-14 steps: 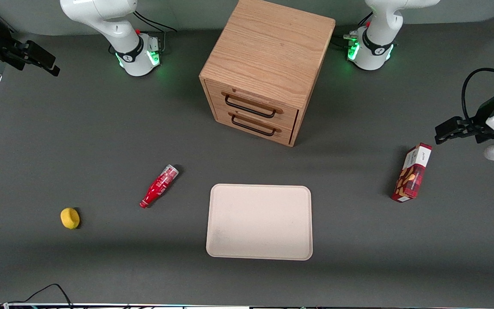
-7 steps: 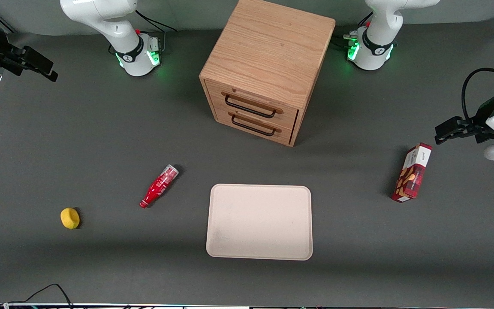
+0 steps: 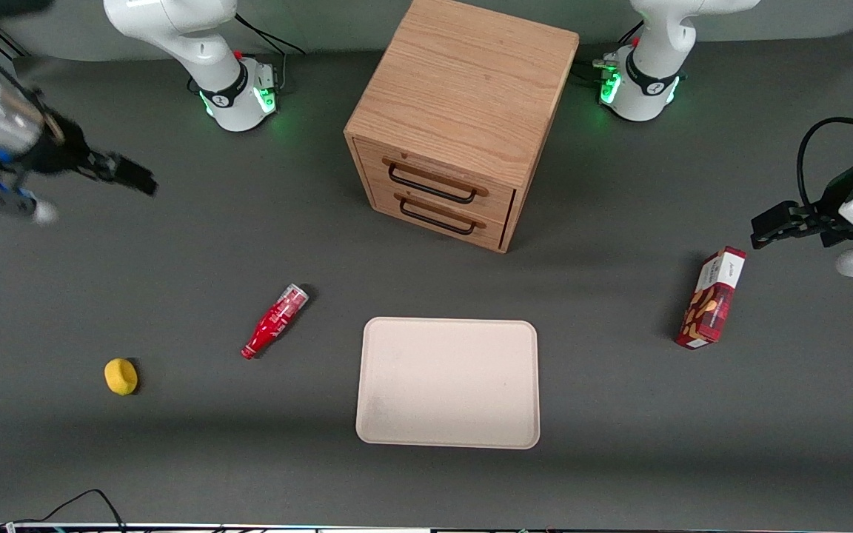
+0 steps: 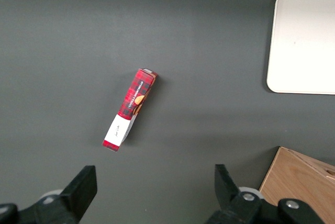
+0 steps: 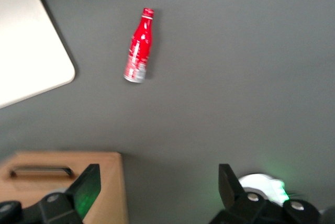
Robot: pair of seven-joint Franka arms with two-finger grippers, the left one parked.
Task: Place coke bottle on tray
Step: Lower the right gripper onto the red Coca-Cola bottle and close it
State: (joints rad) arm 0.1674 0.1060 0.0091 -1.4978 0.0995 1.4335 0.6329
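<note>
Front view: my gripper (image 3: 126, 176) hung empty, high above the table at the working arm's end, well apart from the coke bottle (image 3: 274, 320), which lay on its side beside the tray (image 3: 448, 383). Right wrist view: my fingers (image 5: 86, 188) stood spread; the bottle (image 5: 140, 45) lay near the tray (image 5: 26, 41).

On the counter (image 3: 175, 244): one coke bottle (image 3: 275, 320), one tray (image 3: 448, 383), one yellow lemon-like fruit (image 3: 121, 376), one red snack box (image 3: 711, 298) — and one wooden cabinet (image 3: 463, 118) with two drawers. One gripper (image 3: 134, 178) above the counter, toward the working arm's end.
</note>
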